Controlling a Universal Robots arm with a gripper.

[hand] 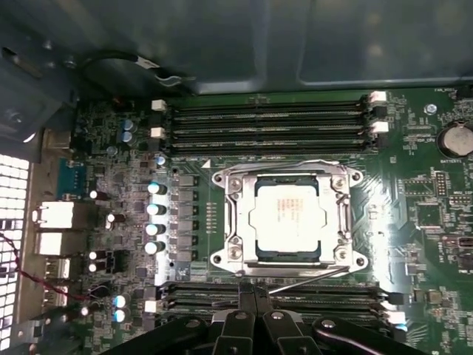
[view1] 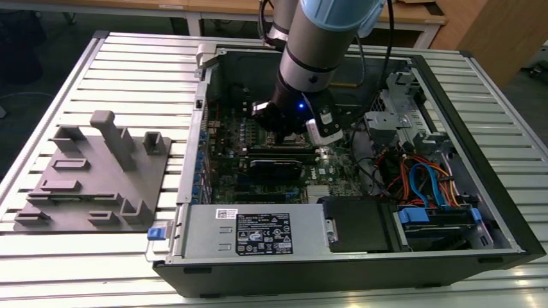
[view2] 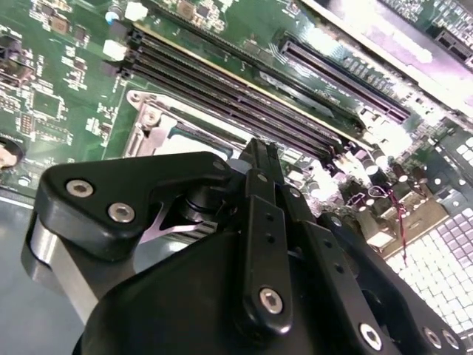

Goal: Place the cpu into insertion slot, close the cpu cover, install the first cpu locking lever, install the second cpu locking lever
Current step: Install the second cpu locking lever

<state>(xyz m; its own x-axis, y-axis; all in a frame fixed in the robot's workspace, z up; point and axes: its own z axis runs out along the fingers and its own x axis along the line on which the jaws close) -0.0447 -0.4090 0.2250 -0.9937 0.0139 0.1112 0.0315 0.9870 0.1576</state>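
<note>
1. Exterior view: we see the arm reaching down into the open computer case [view1: 505, 212], with the gripper [view1: 301, 131] low over the green motherboard [view1: 224, 138]. The socket area sits right under the gripper, hidden by it. A grey fixture block [view1: 94, 173] lies on the table [view1: 128, 51], well apart from the gripper.
2. Second wrist view: the gripper [view2: 260, 151] has its fingers pressed together, nothing pinched between them. Just beyond the tips we see part of the insertion slot [view2: 159, 126] frame, and the long black memory slots [view2: 244, 96] further out.
3. First wrist view: the cpu [hand: 287, 217] is seated in the insertion slot [hand: 222, 222], and the cpu cover [hand: 288, 176] lies flat around it. Fingertips [hand: 255, 303] meet just short of the socket's near edge, beside a thin locking lever [hand: 310, 277].
4. Handling, as we judge it: the cpu is light, stiff and fragile, so take it by its edges only. The lever is thin, springy wire and slippery, so push near its free end.
</note>
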